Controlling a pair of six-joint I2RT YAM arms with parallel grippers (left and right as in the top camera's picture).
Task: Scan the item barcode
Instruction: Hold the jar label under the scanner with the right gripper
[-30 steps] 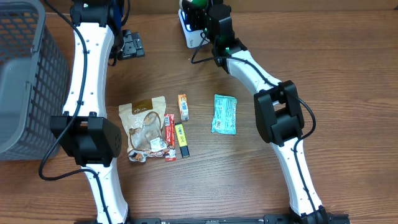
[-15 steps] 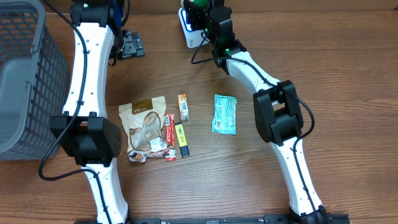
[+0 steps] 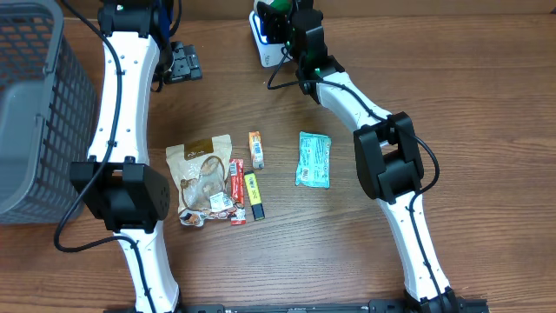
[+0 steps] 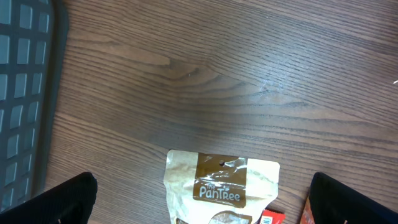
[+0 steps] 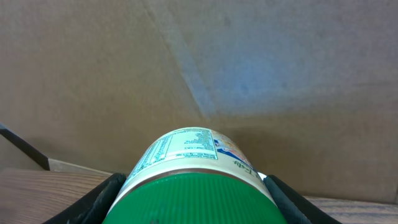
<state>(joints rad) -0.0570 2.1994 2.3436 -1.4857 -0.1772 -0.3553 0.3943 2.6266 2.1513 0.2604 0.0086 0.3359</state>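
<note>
Well, nearest the arm bases, about the middle of the table (image 3: 486, 104), lies a loose cluster of flat snacks. There is a crinkly tan pouch (image 3: 204, 174) with a red bar (image 3: 236, 187) and a yellow bar (image 3: 253, 193) just beside it, an orange bar (image 3: 256, 148) a little further in, and a soft teal packet (image 3: 314, 159) apart to their right. A grey mesh basket (image 3: 35, 104) sits at the table's left edge. The left gripper (image 4: 205, 202) hangs over bare wood beyond the pouch, jaws spread wide with nothing in them. Up at the far edge, the right gripper (image 5: 194, 199) is clamped on the item, a round canister (image 5: 183, 149) with a green, plastic-looking lid. It is held up close to a white-and-blue unit (image 3: 263, 45) that I take for the scanner. The canister looks stiff and hard-walled, so it should bear a firm squeeze. Its glossy printed label is probably slick, though, and the round body could twist between the fingers. Opposite sides near the lid seem the sensible hold, leaving the label free. I can't make out the barcode itself.
</note>
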